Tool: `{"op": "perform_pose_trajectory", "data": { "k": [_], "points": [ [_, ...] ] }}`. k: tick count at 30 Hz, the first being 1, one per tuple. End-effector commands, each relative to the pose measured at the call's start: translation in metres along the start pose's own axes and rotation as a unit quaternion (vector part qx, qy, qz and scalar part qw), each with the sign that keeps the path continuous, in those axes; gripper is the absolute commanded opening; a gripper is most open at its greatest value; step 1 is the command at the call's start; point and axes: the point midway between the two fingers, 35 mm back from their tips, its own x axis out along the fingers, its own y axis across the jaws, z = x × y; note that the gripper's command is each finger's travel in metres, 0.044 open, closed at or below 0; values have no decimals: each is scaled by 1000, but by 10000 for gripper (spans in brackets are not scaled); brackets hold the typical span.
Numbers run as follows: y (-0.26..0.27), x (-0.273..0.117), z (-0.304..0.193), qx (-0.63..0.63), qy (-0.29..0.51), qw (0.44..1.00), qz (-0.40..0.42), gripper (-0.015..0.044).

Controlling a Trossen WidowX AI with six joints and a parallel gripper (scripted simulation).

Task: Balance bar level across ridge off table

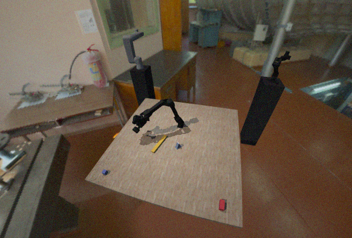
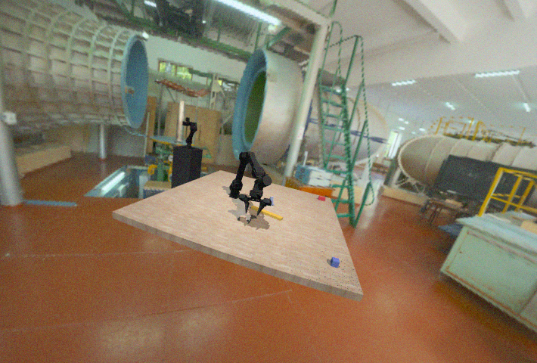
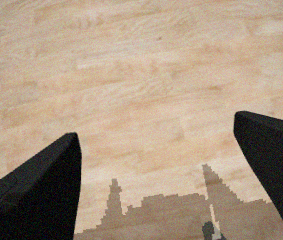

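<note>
Yellow bar [image 1: 159, 143] flat on table [image 1: 182, 179] (jaws open, empty)

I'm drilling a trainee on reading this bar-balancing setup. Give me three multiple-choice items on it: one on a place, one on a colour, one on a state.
1. Where does the yellow bar lie?
A. flat on the table, beside the ridge
B. across the ridge
C. in the pincer

2. What colour is the small block near the table's corner in the top view, far from the arm?
A. green
B. red
C. white

3. How does the pincer stand?
A. shut on the bar
B. shut on nothing
C. open, holding nothing

Answers:
1 A: it lies flat, apart from the blue ridge.
2 B: it shows red.
3 C: the wrist view shows only table between the spread fingers.
</note>
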Motion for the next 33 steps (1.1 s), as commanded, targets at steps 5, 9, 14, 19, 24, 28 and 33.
{"op": "perform_pose_trajectory", "data": {
  "k": [5,9,14,19,24,28,33],
  "points": [
    [18,-27,-61,-183,87,979,28,315],
    [23,-43,-91,-272,127,953,47,315],
    [24,-65,-126,-377,174,907,73,315],
    [21,-89,-160,-474,217,847,102,315],
    [14,-115,-190,-562,256,776,133,315],
    [7,-132,-209,-614,279,722,154,315],
    [6,-133,-210,-616,281,719,155,315]
  ]
}}
